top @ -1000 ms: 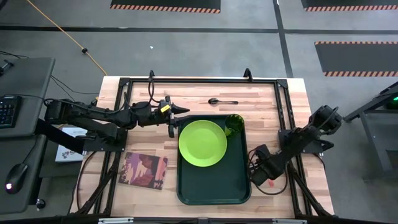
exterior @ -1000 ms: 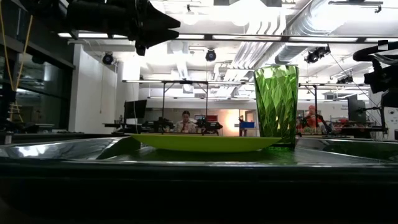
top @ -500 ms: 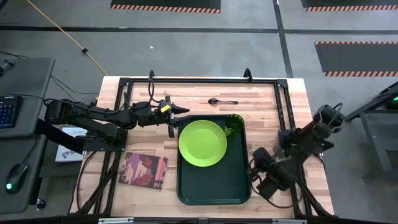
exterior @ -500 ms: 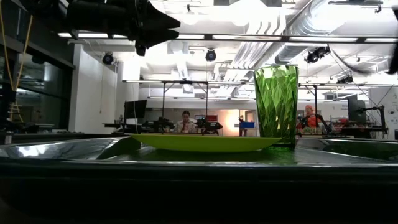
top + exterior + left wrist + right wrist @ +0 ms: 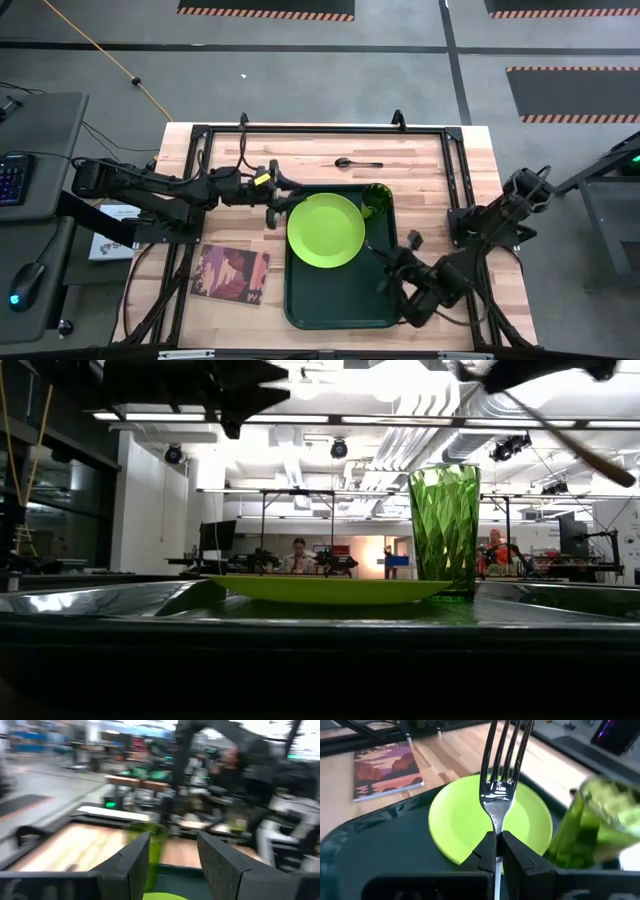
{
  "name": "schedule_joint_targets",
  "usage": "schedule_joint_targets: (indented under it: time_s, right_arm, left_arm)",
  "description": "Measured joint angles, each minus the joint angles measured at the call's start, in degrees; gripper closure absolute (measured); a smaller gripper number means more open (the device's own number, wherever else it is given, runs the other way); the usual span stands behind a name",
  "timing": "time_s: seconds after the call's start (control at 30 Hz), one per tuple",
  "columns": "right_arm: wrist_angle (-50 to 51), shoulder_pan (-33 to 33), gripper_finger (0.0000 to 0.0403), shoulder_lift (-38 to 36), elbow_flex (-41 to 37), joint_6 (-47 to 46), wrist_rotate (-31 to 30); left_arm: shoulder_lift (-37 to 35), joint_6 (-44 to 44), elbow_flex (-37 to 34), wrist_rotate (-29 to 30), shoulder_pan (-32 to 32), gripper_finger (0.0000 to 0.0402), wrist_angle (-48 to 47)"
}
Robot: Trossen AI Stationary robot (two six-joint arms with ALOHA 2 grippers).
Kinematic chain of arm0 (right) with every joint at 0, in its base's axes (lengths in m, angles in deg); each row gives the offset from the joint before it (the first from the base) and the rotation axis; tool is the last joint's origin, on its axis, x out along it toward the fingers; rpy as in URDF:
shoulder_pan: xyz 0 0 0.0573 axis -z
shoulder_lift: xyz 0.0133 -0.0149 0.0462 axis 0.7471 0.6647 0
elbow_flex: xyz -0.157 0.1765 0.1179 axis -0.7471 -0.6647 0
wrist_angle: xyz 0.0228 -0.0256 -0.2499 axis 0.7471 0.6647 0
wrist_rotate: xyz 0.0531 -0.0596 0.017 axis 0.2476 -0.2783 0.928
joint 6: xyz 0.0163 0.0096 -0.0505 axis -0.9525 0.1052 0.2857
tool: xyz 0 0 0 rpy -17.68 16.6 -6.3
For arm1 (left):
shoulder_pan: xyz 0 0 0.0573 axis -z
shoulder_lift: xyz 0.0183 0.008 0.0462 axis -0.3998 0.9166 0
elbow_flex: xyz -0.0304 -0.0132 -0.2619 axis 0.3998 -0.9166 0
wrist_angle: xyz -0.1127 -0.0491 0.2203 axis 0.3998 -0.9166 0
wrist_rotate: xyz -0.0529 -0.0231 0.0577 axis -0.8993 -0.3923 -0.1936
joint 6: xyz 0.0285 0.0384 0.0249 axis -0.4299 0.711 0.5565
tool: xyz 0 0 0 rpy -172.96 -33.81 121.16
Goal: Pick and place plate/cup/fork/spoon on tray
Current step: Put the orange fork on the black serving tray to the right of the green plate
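The dark green tray lies at the table's middle. The lime-green plate lies flat on its far half. The green cup stands upright in its far right corner and also shows in the low view. The dark spoon lies on the table beyond the tray. My right gripper is over the tray's right side, near the plate's near right rim, shut on the fork. My left gripper hovers open and empty just left of the tray's far left corner. My right gripper pinches the fork's metal neck, just below the tines, between its two fingers. The fork lies along the fingers, its tines pointing ahead toward the plate. It is lifted clear of the tray. The handle sticks out past the gripper.
A reddish-brown patterned mat lies on the table left of the tray. A black metal frame runs round the table's edges. The tray's near half is bare.
My right gripper has swung from the table's right side toward the left, over the tray's right rim, and has come to face the plate, carrying the fork lifted clear. My left gripper has moved a little toward the table's near edge.
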Motion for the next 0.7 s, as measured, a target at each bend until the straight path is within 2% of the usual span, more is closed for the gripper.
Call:
schedule_joint_targets:
  time_s: [0.13, 0.47, 0.57, 0.7]
  right_arm:
    - [-8.6, 5.3, 0.04, 0.0, 0.0, 14.8, 3.2]
    - [-32.6, 18.6, 0.0401, -4.7, 0.0, 48.9, 17.5]
    - [-37.6, 21.5, 0.0401, -7.2, 0.1, 55.9, 22.1]
    - [-40.7, 24.6, 0.0401, -9.2, 0.1, 60.3, 27.3]
  left_arm:
    - [0.0, 1.1, 0.0, -6.7, 0.7, 0.0245, 0.0]
    - [0.0, 4.6, 0.0, -6.9, 2.1, 0.0245, 0.0]
    - [0.0, 4.6, 0.0, -6.8, 2.1, 0.0245, 0.0]
    - [0.0, 4.6, 0.0, -6.8, 2.1, 0.0245, 0.0]
